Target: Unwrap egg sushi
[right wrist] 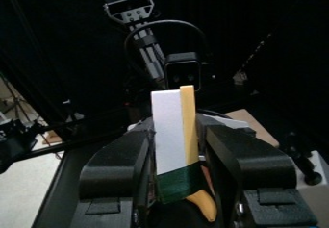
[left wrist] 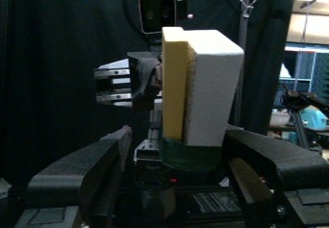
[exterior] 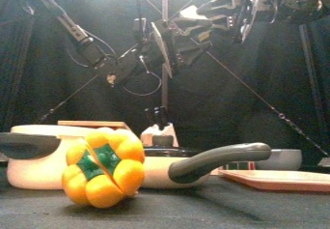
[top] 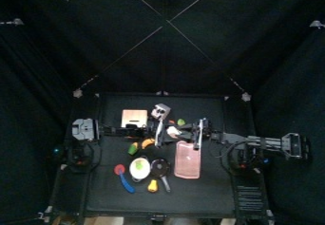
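Spreading left gripper (left wrist: 190, 153) jaws fully wide, straddling egg sushi (left wrist: 199, 88) w/o clamping it. Holding sushi upright in mid-air betw. both grippers, well above table (exterior: 194, 215): yellow egg slab on one side, white rice on other, dark green band round lower end. Gripping sushi's middle w/ right gripper (right wrist: 180, 147), jaws at approx. mid-width. Leaving yellow pepper (exterior: 103, 167), pan (exterior: 213, 161) & pink tray (exterior: 277, 179) down on table.

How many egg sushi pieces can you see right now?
1: the egg sushi is held in the right tool, with the open left tool around it. Others may be hidden from view.
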Robot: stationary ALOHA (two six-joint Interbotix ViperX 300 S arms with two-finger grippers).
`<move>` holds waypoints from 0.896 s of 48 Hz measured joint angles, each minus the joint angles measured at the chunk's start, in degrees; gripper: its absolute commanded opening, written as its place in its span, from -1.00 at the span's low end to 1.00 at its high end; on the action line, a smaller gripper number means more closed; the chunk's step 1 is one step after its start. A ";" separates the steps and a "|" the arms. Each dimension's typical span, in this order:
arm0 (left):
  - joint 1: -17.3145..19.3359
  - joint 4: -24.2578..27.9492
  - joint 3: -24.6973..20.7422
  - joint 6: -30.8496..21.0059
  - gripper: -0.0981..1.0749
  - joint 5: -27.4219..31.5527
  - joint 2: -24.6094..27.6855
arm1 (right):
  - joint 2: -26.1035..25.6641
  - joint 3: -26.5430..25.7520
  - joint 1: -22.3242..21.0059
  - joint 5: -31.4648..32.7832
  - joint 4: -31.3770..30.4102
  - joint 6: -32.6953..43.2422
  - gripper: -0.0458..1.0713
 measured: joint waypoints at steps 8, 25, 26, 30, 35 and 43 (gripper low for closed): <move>-0.26 -0.62 -0.09 2.20 0.59 0.00 0.00 | -0.09 0.00 -0.18 0.00 0.09 -0.09 0.17; -0.70 -1.49 0.79 2.46 0.56 0.00 0.09 | 0.00 0.00 -0.18 -0.62 0.18 -0.09 0.17; -0.70 -1.49 0.79 2.46 0.56 0.00 0.18 | -0.09 0.00 -0.09 -0.79 0.18 -0.09 0.17; -0.79 -1.49 0.88 2.46 0.56 0.00 0.35 | 0.00 0.00 -0.09 -1.67 0.18 0.00 0.17; -0.88 -1.49 0.88 2.46 0.56 0.00 0.44 | 0.00 0.00 -0.18 -2.11 0.18 -0.09 0.17; -0.88 -1.49 1.05 2.46 0.58 0.00 0.44 | 0.00 0.00 -0.09 -2.20 0.09 0.00 0.17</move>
